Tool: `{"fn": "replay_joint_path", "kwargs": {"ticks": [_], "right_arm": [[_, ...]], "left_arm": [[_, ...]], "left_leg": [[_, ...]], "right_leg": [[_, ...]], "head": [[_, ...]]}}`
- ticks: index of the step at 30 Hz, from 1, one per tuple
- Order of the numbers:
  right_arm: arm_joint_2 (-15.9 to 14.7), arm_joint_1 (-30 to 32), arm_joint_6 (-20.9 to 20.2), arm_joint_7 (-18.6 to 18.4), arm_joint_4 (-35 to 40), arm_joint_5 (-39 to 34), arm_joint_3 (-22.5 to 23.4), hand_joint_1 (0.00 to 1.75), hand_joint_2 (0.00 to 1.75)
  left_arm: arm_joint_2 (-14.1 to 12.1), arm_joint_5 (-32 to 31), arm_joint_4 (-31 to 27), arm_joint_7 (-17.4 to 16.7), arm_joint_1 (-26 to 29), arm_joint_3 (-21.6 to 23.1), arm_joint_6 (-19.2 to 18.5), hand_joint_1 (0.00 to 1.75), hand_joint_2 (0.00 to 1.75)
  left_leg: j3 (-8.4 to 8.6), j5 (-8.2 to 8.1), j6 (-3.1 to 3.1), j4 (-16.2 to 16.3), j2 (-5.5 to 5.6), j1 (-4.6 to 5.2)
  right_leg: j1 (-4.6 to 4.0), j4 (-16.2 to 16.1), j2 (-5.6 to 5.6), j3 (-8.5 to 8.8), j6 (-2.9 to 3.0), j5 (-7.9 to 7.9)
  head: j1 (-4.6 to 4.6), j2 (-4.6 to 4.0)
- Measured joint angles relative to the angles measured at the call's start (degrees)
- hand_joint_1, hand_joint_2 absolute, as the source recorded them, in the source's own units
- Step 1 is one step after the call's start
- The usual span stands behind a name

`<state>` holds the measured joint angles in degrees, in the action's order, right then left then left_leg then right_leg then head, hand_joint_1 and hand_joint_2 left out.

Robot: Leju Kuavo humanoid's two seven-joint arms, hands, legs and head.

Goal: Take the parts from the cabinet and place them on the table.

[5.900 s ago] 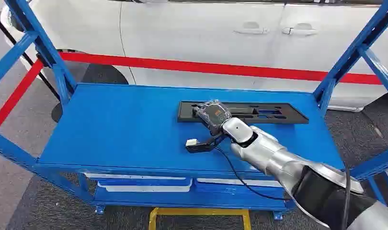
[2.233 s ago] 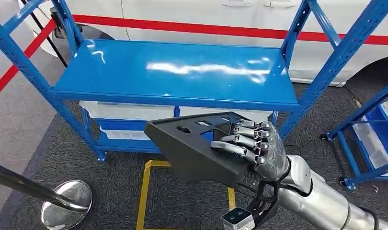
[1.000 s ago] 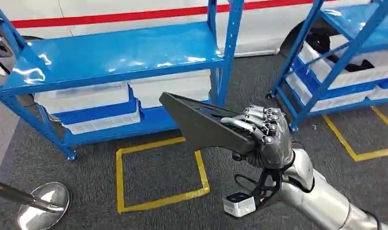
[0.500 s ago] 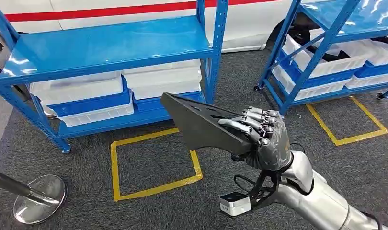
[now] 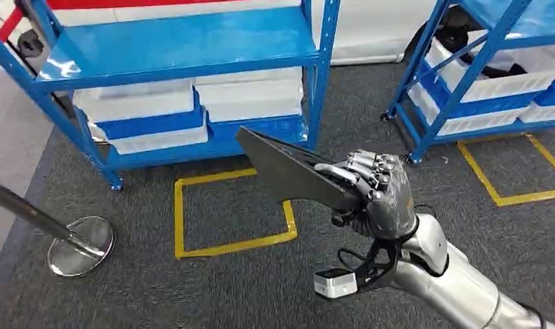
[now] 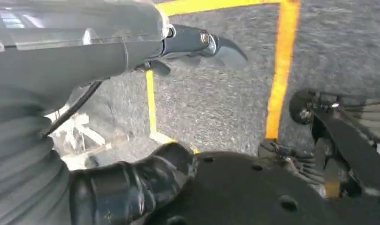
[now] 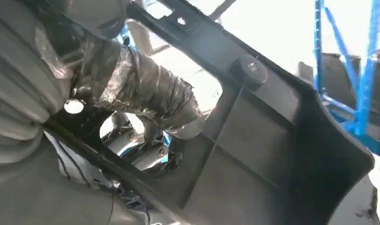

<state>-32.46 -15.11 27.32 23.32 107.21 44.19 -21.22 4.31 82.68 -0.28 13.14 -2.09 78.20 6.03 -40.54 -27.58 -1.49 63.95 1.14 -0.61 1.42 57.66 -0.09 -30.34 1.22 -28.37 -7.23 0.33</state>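
Carry phase: black part [image 5: 288,175] held in right hand [image 5: 374,195], centre frame.
Fingers [image 5: 353,173] curl over its near end; long axis runs toward the upper-left shelf [image 5: 179,44]. Left hand [image 6: 197,44] state unclear.

- black part [image 5: 281,171]
- dark grey hand [image 5: 377,195], silver arm [image 5: 453,288]
- blue shelving [image 5: 186,44] with white bins [image 5: 134,103]
- yellow tape square [image 5: 230,212] on dark grey carpet [image 5: 213,288]
- shiny chrome stanchion base [image 5: 79,245]
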Motion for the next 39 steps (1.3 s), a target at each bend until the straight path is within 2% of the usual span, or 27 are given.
{"fn": "replay_joint_path", "kwargs": {"ticks": [2, 3, 4, 5, 7, 8, 9, 12, 13, 14, 15, 17, 18, 19, 21, 22, 24, 27, 28, 30, 32, 33, 35, 36, 37, 38, 39], "right_arm": [[0.0, 0.1, 0.0, 0.0, 0.0, 0.0, 0.0, 1.75, 1.75], [0.0, 0.1, 0.0, 0.0, -0.1, 0.0, 0.0, 1.75, 1.75], [0.0, 0.1, 0.0, 0.0, -0.1, 0.0, 0.0, 1.75, 1.75], [0.0, 0.1, 0.0, 0.0, -0.1, 0.0, 0.0, 1.75, 1.75], [0.0, 0.1, 0.0, 0.0, -0.1, 0.0, 0.0, 1.75, 1.75], [0.0, 0.1, 0.0, 0.0, -0.1, 0.0, 0.0, 1.75, 1.75], [-0.1, 0.1, 0.0, 0.0, -0.1, -0.1, 0.1, 1.75, 1.75], [-0.1, 0.0, 0.0, 0.0, -0.1, -0.1, 0.1, 1.75, 1.75], [-0.1, 0.0, 0.0, 0.0, -0.2, -0.1, 0.1, 1.75, 1.75], [-0.1, 0.1, 0.0, 0.0, -0.2, -0.1, 0.1, 1.75, 1.75], [-0.2, 0.1, 0.0, 0.0, -0.2, -0.1, 0.1, 1.75, 1.75], [-0.3, 0.1, 0.0, 0.0, -0.3, -0.1, 0.1, 1.75, 1.75], [-0.3, 0.1, 0.0, 0.0, -0.4, -0.1, 0.1, 1.75, 1.75], [-0.3, 0.1, 0.0, 0.0, -0.5, -0.1, 0.1, 1.75, 1.75], [-0.3, 0.1, 0.0, 0.0, -0.5, -0.1, 0.1, 1.75, 1.75], [-0.3, 0.1, 0.0, 0.0, -0.5, -0.1, 0.1, 1.75, 1.75], [-0.3, 0.0, 0.0, 0.0, -0.5, -0.1, 0.2, 1.75, 1.75], [-0.4, -0.1, -0.1, -0.2, -0.5, -0.1, 0.2, 1.75, 1.75], [-0.3, -0.1, -0.2, -0.2, -0.5, -0.1, 0.2, 1.75, 1.75], [-0.3, -0.3, -0.3, -0.2, -0.6, 0.0, 0.1, 1.75, 1.75], [-0.3, -0.2, -0.3, -0.2, -0.6, 0.1, 0.1, 1.75, 1.75], [-0.3, -0.2, -0.3, -0.3, -0.6, 0.1, 0.0, 1.75, 1.75], [-0.3, -0.1, -0.3, -0.3, -0.6, 0.1, 0.0, 1.75, 1.75], [-0.3, -0.1, -0.3, -0.4, -0.6, 0.1, 0.0, 1.75, 1.75], [-0.3, -0.1, -0.3, -0.3, -0.6, 0.1, 0.0, 1.75, 1.75], [-0.3, -0.2, -0.3, -0.3, -0.6, 0.1, 0.0, 1.75, 1.75], [-0.3, 0.0, -0.2, -0.4, -0.4, 0.1, 0.1, 1.75, 1.75]], "left_arm": [[0.0, 0.0, 0.0, 0.0, 0.0, 0.0, 0.0, 0.0, 1.75], [0.0, 0.0, 0.0, 0.0, 0.0, 0.0, 0.0, 0.0, 1.75], [0.0, 0.0, 0.0, 0.0, 0.0, 0.0, 0.0, 0.0, 1.75], [0.0, 0.0, 0.0, 0.0, 0.0, 0.0, 0.0, 0.0, 1.75], [0.0, 0.0, 0.0, 0.0, 0.0, 0.0, 0.0, 0.0, 1.75], [0.0, 0.0, 0.0, 0.0, 0.0, 0.0, 0.0, 0.0, 1.75], [0.0, 0.0, 0.0, 0.0, 0.0, 0.0, 0.0, 0.0, 1.75], [0.0, 0.0, 0.0, 0.0, 0.0, 0.0, 0.0, 0.0, 1.75], [0.0, 0.0, 0.0, -0.1, 0.1, 0.0, 0.0, 0.0, 1.75], [0.1, 0.0, 0.0, -0.1, 0.0, 0.0, 0.0, 0.0, 1.75], [0.1, 0.0, 0.0, -0.2, -0.1, 0.0, 0.0, 0.0, 1.75], [0.1, 0.0, 0.0, -0.2, -0.2, 0.0, 0.0, 0.0, 1.75], [0.1, 0.0, 0.0, -0.2, -0.2, 0.0, 0.0, 0.0, 1.75], [0.1, 0.0, 0.0, -0.2, -0.2, 0.0, -0.1, 0.0, 1.75], [0.1, 0.0, 0.0, -0.1, -0.2, 0.0, -0.1, 0.0, 1.75], [0.1, 0.0, 0.0, -0.1, -0.2, 0.0, -0.1, 0.0, 1.75], [0.3, -0.1, 0.0, -0.1, -0.4, 0.0, -0.2, 0.0, 1.75], [0.3, -0.2, 0.0, 0.0, 0.0, 0.0, -0.2, 0.0, 1.75], [0.2, -0.3, 0.1, 0.0, 0.2, 0.0, -0.2, 0.0, 1.75], [0.2, -0.4, 0.1, 0.1, 0.0, 0.0, -0.2, 0.0, 1.75], [0.2, -0.4, 0.1, 0.2, -0.2, 0.0, -0.4, 0.0, 1.75], [0.2, -0.4, 0.1, 0.7, -0.2, 0.0, -0.8, 0.0, 1.75], [0.1, -0.4, 0.1, 1.0, -0.2, 0.0, -1.5, 0.0, 1.75], [0.1, -0.4, 0.1, 1.1, -0.2, 0.0, -1.6, 0.0, 1.75], [0.0, -0.4, 0.1, 1.1, -0.2, 0.0, -1.7, 0.0, 1.75], [0.0, -0.4, 0.1, 1.1, -0.3, 0.0, -1.8, 0.0, 1.75], [0.0, -0.4, 0.2, 1.2, -0.3, 0.0, -1.9, 0.0, 1.75]], "left_leg": [[-1.78, -4.73, -0.6, 8.1, -0.65, -0.26], [-1.91, -5.01, -0.85, 10.8, -0.75, -0.27], [-1.14, -3.62, -1.03, 11.2, -0.79, -0.35], [0.57, -1.41, -1.18, 9.7, -0.89, -0.46], [7.38, 1.82, -1.11, 0.9, -2.55, -0.55], [9.79, -0.7, -1.09, -3.3, -4.97, -0.2], [11.14, -1.15, -0.38, -5.7, -4.93, 0.48], [10.19, -0.6, 1.08, -6.0, -3.21, 0.6], [10.12, 0.14, 2.19, -6.7, -2.69, 0.15], [9.51, 0.75, 2.81, -6.7, -2.35, 0.18], [8.81, 1.25, 3.51, -6.7, -1.97, 0.22], [7.3, 2.43, 4.05, -6.5, -0.9, 0.56], [6.48, 3.0, 4.11, -6.3, -0.26, 0.75], [5.63, 3.55, 4.13, -6.1, 0.46, 0.91], [3.75, 4.63, 3.95, -5.5, 2.05, 1.01], [3.07, 5.11, 3.8, -5.2, 2.79, 1.02], [1.94, 6.29, 3.27, -4.8, 4.08, 1.25], [1.52, 8.57, 2.26, -5.9, 6.36, 0.89], [1.14, 9.09, 1.82, -6.1, 7.07, 1.35], [-0.32, 2.51, 1.49, -2.1, 1.77, 1.08], [-1.67, -4.24, 0.6, 5.6, -0.32, 0.33], [-2.1, -5.09, 0.15, 9.3, -0.57, 0.01], [-1.43, 0.31, -0.66, 12.7, -0.86, -0.61], [0.08, 3.39, -0.89, 11.7, -1.05, -0.82], [2.78, 4.55, -1.05, 8.8, -1.75, -0.98], [6.77, 3.05, -1.11, 4.0, -3.96, -1.03], [11.84, -1.04, -1.27, -2.8, -6.55, -0.48]], "right_leg": [[-0.14, 0.2, -1.37, -1.29, 0.01, 0.92], [-0.14, 0.4, -2.21, -2.09, -0.06, 1.36], [-0.11, 0.7, -2.94, -2.94, -0.19, 1.73], [-0.06, 1.0, -3.6, -3.8, -0.31, 2.03], [0.0, 1.9, -4.86, -5.0, -0.78, 2.42], [-0.2, 2.0, -5.36, -5.32, -1.05, 2.57], [-0.33, 2.2, -5.96, -5.34, -1.42, 2.85], [-0.49, 1.9, -7.95, -5.28, -2.43, 4.03], [-0.24, 2.1, -7.34, -5.63, -2.78, 3.43], [-0.05, 3.4, -3.88, -5.95, -3.07, 1.07], [-0.05, 6.6, -1.74, -6.89, -2.94, -2.4], [-0.28, 15.1, -0.29, -9.07, -2.91, -7.95], [-0.31, 18.1, -0.15, -9.53, -2.82, -8.77], [-0.36, 18.9, -0.14, -9.03, -2.66, -8.05], [-0.56, 13.5, 0.24, -4.46, -2.04, -3.79], [-0.67, 8.8, 1.4, -1.23, -1.57, -2.36], [-0.63, 0.8, 5.92, 3.3, -0.79, -4.06], [-1.09, 0.6, 3.63, 2.86, -0.81, -3.14], [-0.21, -0.1, 2.58, 2.1, -0.44, -2.27], [-0.18, -0.2, 0.59, 0.89, 0.59, -0.88], [-0.27, -0.1, -1.08, -0.62, 0.45, 0.39], [-0.23, -0.1, -1.87, -1.58, 0.25, 0.78], [-0.02, 0.3, -3.8, -3.56, -0.28, 1.98], [0.09, 0.5, -4.66, -4.48, -0.56, 2.49], [0.21, 0.9, -5.38, -5.32, -0.86, 2.87], [0.08, 1.3, -5.96, -5.38, -1.26, 3.17], [-0.01, 1.7, -6.6, -5.64, -1.6, 3.34]], "head": [[0.0, 0.0], [0.0, 0.0], [0.0, 0.0], [0.0, 0.0], [0.02, 0.0], [0.02, 0.0], [-0.04, 0.0], [-0.02, 0.02], [-0.04, 0.0], [-0.04, 0.02], [-0.07, 0.0], [-0.02, 0.0], [-0.04, 0.0], [-0.02, 0.0], [-0.04, 0.0], [-0.02, 0.0], [0.0, 0.02], [0.0, 0.02], [-0.06, 0.0], [0.09, 0.0], [0.15, 0.0], [0.13, 0.0], [0.15, 0.0], [0.13, 0.0], [0.15, 0.0], [0.17, 0.0], [0.13, 0.0]]}}
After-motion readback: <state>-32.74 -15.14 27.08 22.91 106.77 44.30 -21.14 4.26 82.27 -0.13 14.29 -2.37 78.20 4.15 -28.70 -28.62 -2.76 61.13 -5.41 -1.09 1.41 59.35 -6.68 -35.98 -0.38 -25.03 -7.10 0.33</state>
